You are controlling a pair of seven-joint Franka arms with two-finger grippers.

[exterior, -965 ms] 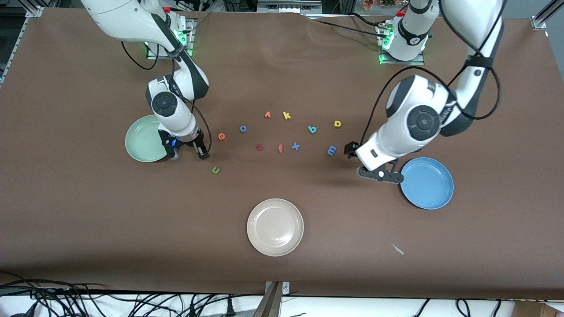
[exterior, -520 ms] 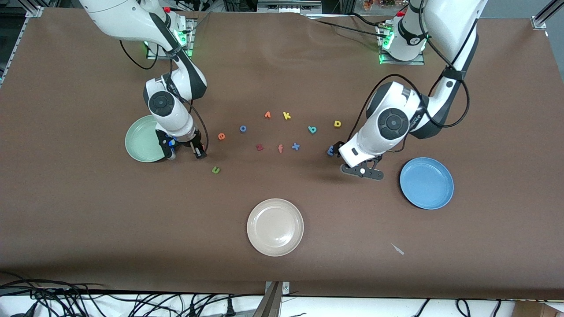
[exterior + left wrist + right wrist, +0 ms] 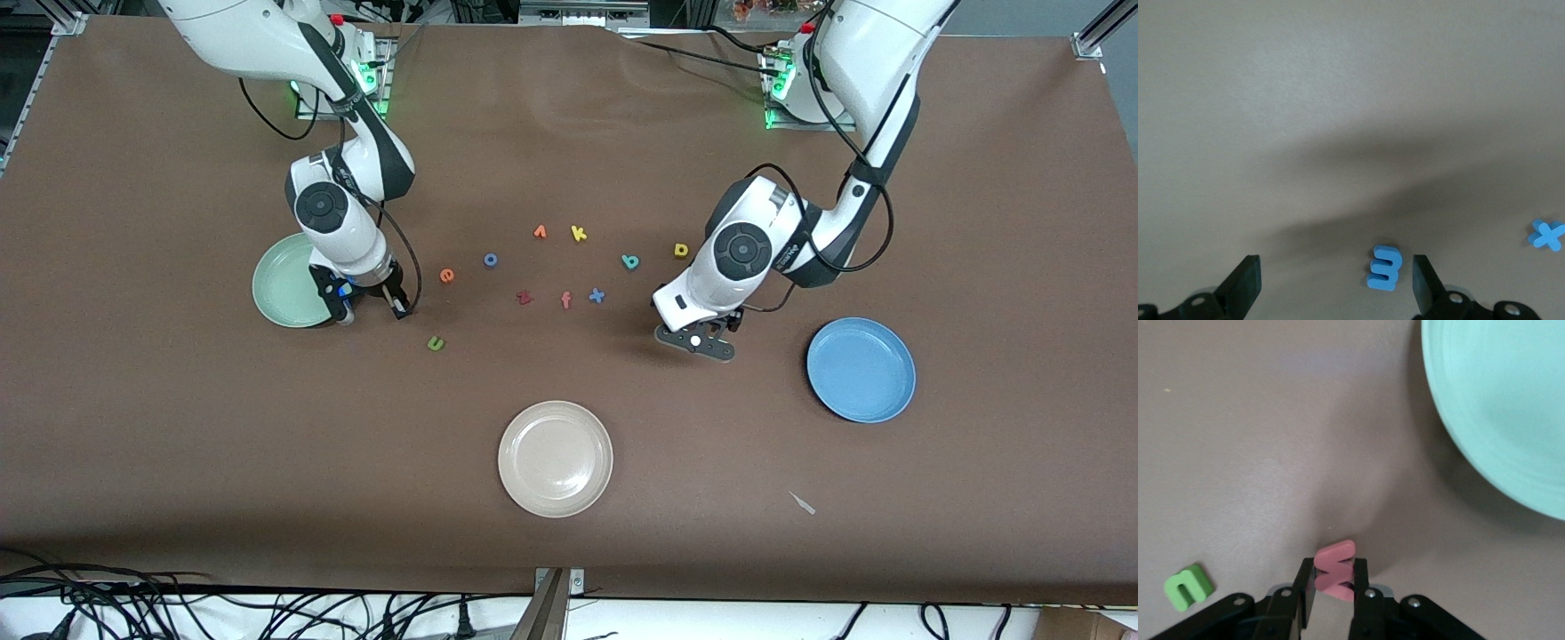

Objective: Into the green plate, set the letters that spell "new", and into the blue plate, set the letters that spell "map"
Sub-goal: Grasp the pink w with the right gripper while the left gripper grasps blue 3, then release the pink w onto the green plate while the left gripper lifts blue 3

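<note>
My right gripper (image 3: 1335, 583) is shut on the salmon w (image 3: 1335, 568), low over the cloth beside the green plate (image 3: 283, 284). In the front view its fingers (image 3: 401, 305) hide the w. The green n (image 3: 435, 343) and orange e (image 3: 446, 276) lie close by. My left gripper (image 3: 1333, 288) hangs open over the blue m (image 3: 1385, 268), which lies near one fingertip. The left hand covers the m in the front view. The teal a (image 3: 630, 261) and yellow p (image 3: 681, 250) lie on the cloth near it. The blue plate (image 3: 861, 369) holds nothing.
Loose letters lie mid-table: blue x (image 3: 597, 295), salmon f (image 3: 565, 300), dark red z (image 3: 524, 297), blue o (image 3: 490, 260), an orange letter (image 3: 540, 232), yellow k (image 3: 579, 234). A beige plate (image 3: 555, 459) sits nearer the camera, and a pale scrap (image 3: 803, 503) lies near the front edge.
The right gripper's fingers have closed on the w, and that arm has hardly shifted. The left arm has swung from beside the blue plate to over the m, still open.
</note>
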